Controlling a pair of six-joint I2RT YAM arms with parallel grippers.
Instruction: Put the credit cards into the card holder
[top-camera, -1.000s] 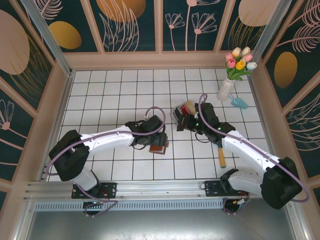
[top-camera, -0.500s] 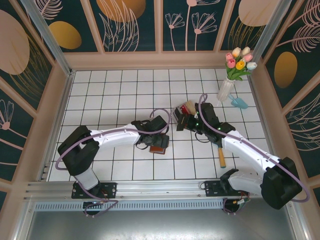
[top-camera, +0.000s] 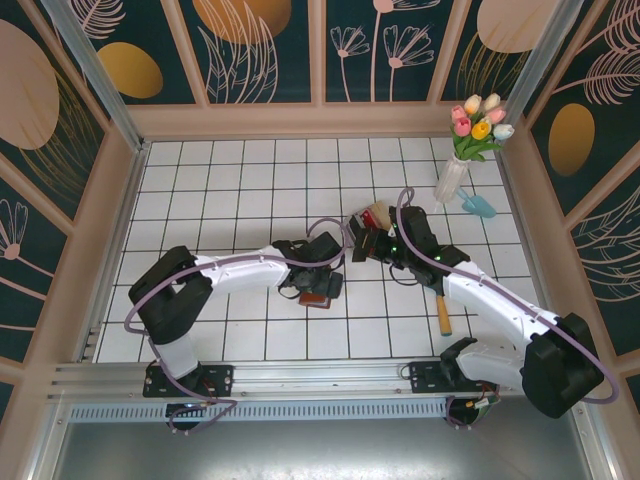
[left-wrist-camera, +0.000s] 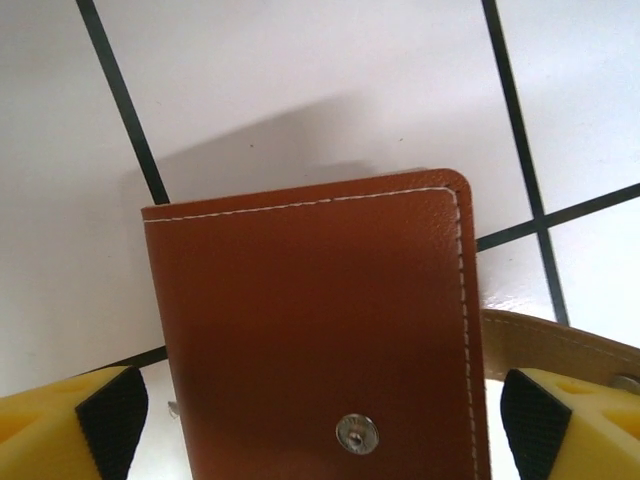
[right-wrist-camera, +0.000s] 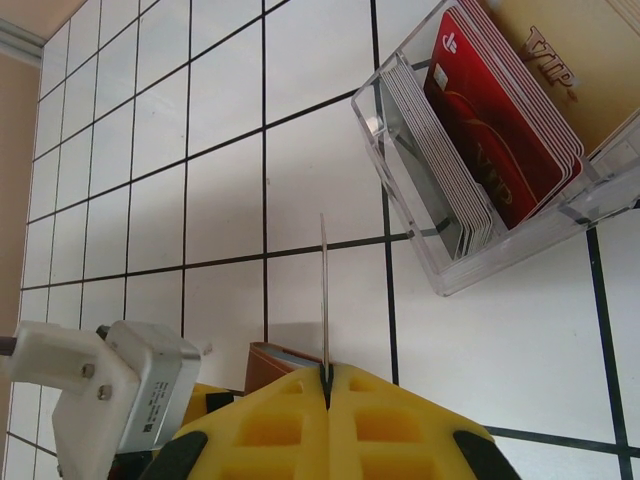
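Close the left end effector (left-wrist-camera: 325, 420), now spread wide astride the brown card holder (left-wrist-camera: 310, 330) that lies apparently folded on the bench (right-wrist-camera: 220, 150), and open it first. With the right end effector (right-wrist-camera: 327, 385) clamped on one edge-on card (right-wrist-camera: 324, 290), align to a slot and slide in gently.

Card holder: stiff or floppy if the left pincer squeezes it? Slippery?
Likely semi-flexible: the card holder looks like stitched leather, so a squeeze could bow it. Its grained surface probably grips the left pincer well. Thin, so probably light; might slide on smooth tiles.
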